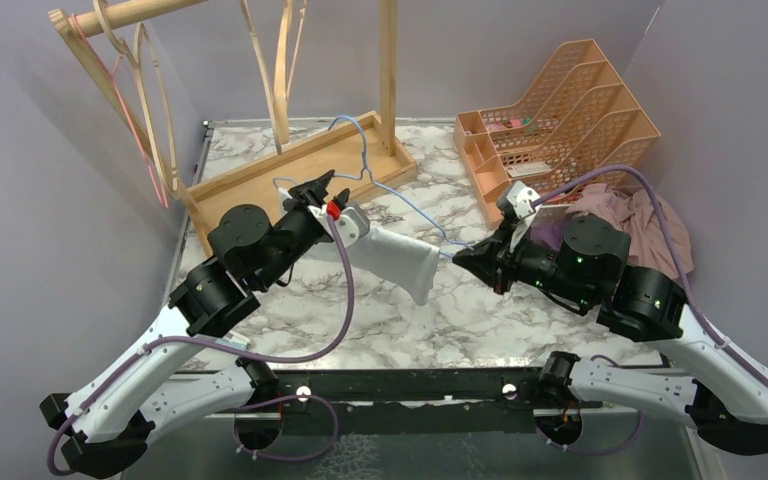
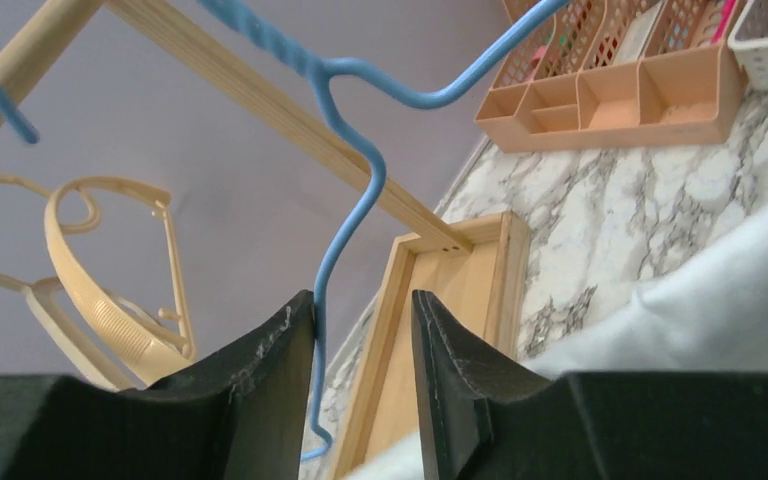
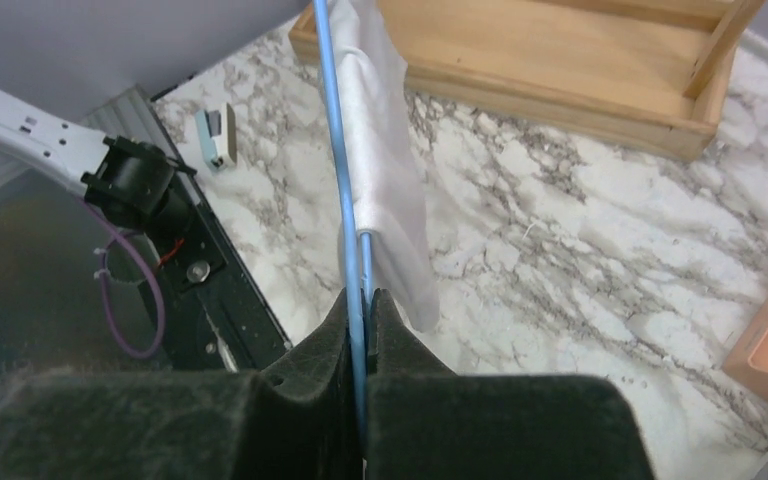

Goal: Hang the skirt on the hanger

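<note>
Right wrist: hand [image 3: 362,298] tight on hanger [image 3: 335,130]

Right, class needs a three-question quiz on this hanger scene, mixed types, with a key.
1. True or false: the right gripper is shut on the hanger.
2. What colour is the skirt? A pink, B white, C blue.
3. Fill in: the jaws of the left gripper stand ____.
Key: 1 true; 2 B; 3 open.
</note>
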`<action>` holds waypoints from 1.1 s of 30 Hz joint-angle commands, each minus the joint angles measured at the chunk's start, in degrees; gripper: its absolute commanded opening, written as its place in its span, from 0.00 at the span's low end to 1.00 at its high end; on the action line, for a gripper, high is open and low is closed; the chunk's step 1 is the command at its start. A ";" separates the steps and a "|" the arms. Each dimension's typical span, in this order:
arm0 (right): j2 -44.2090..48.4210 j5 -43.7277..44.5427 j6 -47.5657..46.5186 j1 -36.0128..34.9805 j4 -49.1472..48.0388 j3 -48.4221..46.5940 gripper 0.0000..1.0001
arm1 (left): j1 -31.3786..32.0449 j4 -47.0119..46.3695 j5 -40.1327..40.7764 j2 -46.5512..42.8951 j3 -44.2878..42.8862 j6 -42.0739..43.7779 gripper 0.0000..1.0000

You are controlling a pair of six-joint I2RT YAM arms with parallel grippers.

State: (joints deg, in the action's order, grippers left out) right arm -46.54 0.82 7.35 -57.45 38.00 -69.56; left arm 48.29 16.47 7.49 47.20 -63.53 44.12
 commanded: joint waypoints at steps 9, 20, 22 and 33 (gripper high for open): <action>-1.58 17.94 -3.62 -0.03 -18.55 -0.98 0.01 | 0.07 -10.68 8.08 0.05 -4.68 -10.72 0.66; -5.60 20.17 -6.53 -0.03 -19.34 -0.90 0.01 | 0.05 -14.71 15.84 -2.53 2.09 -28.50 0.68; -5.24 20.69 -6.03 -0.02 -19.07 0.77 0.01 | 0.06 -14.03 16.26 -3.20 2.07 -28.87 0.68; -6.87 29.18 -0.95 -0.07 -23.61 5.91 0.01 | 0.06 -9.47 9.98 -10.60 11.81 -36.28 0.68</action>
State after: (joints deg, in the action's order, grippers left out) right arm -52.66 23.99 4.40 -57.54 22.33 -63.02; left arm 48.29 5.30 20.86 39.13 -55.44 13.67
